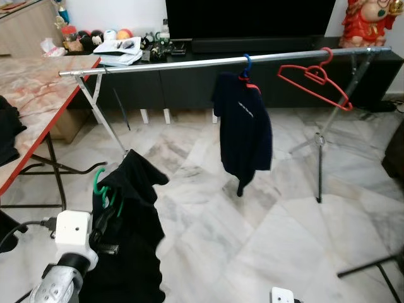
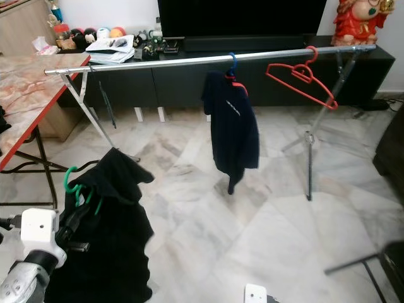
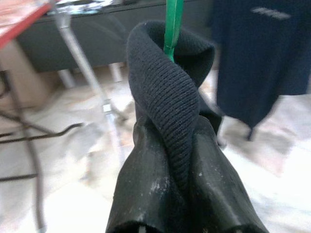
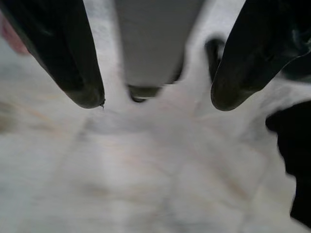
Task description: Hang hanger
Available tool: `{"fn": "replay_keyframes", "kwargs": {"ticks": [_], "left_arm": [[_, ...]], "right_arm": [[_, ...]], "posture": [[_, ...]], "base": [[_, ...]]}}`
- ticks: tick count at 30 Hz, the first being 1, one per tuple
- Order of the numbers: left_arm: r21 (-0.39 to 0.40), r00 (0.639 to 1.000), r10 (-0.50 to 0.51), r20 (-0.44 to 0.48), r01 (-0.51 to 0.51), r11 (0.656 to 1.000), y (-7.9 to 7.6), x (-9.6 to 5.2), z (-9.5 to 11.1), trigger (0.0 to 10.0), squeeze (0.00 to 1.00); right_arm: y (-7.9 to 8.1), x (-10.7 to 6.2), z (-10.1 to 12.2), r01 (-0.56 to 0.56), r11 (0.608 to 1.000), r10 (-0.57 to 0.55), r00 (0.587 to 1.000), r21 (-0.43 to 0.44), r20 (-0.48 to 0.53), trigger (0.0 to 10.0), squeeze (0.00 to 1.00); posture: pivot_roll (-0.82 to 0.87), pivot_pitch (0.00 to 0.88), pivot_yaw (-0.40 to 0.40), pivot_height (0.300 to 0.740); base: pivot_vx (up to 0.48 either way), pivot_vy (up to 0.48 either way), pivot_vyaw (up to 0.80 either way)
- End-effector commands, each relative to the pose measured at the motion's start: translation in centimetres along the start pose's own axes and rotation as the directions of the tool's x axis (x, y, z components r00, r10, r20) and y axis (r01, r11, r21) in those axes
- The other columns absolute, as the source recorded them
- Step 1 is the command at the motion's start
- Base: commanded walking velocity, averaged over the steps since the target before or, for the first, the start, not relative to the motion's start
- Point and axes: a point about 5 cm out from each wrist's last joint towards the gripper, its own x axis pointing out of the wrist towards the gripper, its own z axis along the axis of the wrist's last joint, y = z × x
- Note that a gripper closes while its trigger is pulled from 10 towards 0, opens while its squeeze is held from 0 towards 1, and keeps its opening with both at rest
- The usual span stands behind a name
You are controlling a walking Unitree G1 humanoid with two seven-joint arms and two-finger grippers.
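A black garment (image 1: 129,240) hangs from a green hanger (image 1: 99,184) at the lower left, below the height of the silver rail (image 1: 189,64). My left gripper (image 3: 175,127) is shut on the garment's ribbed collar (image 3: 165,92), just under the green hanger's neck (image 3: 171,24). In the eye views that gripper (image 1: 102,221) sits against the cloth, beside its white wrist box. On the rail hang a dark navy top (image 1: 243,129) on a blue hanger and an empty red hanger (image 1: 315,80). My right gripper (image 4: 155,103) is low, open over the floor, holding nothing.
A marble-topped table (image 1: 35,95) with a red edge stands at the left. Behind the rail runs a black TV cabinet (image 1: 189,85) with clutter on it. The rack's crossed legs (image 1: 320,167) stand on the marble floor at the right and also at the left (image 1: 104,120).
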Motion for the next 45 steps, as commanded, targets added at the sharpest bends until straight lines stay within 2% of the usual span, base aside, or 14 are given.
{"fn": "replay_keyframes", "kwargs": {"ticks": [1, 4, 25, 40, 45], "left_arm": [[0.014, 0.999, 0.006, 0.044, -0.007, 1.0, 0.39, 0.27, 1.06, 10.0, 0.0], [0.015, 0.999, 0.006, 0.043, -0.006, 1.0, 0.41, 0.27, 1.08, 10.0, 0.0], [0.005, 1.0, 0.006, 0.009, -0.006, 1.0, 0.36, 0.01, 0.73, 10.0, 0.0], [0.0, 1.0, 0.001, 0.007, -0.001, 1.0, 0.24, 0.07, 0.73, 10.0, 0.0], [0.011, 1.0, -0.016, 0.008, 0.016, 1.0, 0.01, 0.11, 0.75, 10.0, 0.0]], "right_arm": [[0.15, -0.08, -0.52, 0.001, 1.0, -0.001, 1.0, 0.008, -0.017, 10.0, 0.0], [0.15, -0.08, -0.48, 0.0, 1.0, 0.0, 1.0, 0.005, -0.015, 10.0, 0.0], [0.21, -0.06, -0.37, -0.005, 1.0, 0.005, 1.0, 0.002, -0.01, 10.0, 0.0], [0.25, -0.06, -0.31, -0.008, 1.0, 0.008, 1.0, 0.0, -0.004, 10.0, 0.0], [0.25, -0.07, -0.21, -0.008, 1.0, 0.008, 1.0, 0.002, 0.009, 10.0, 0.0]], "posture": [[0.03, 0.096, 0.031, 0.721], [0.03, 0.099, 0.03, 0.721], [0.04, 0.11, 0.031, 0.721], [0.04, 0.111, 0.032, 0.721], [0.04, 0.11, 0.033, 0.721]], "base": [[-0.33, 0.0, -0.8], [-0.311, 0.0, -0.71], [0.0, 0.0, 0.0], [0.0, 0.332, 0.0], [0.0, 0.0, 0.0]]}}
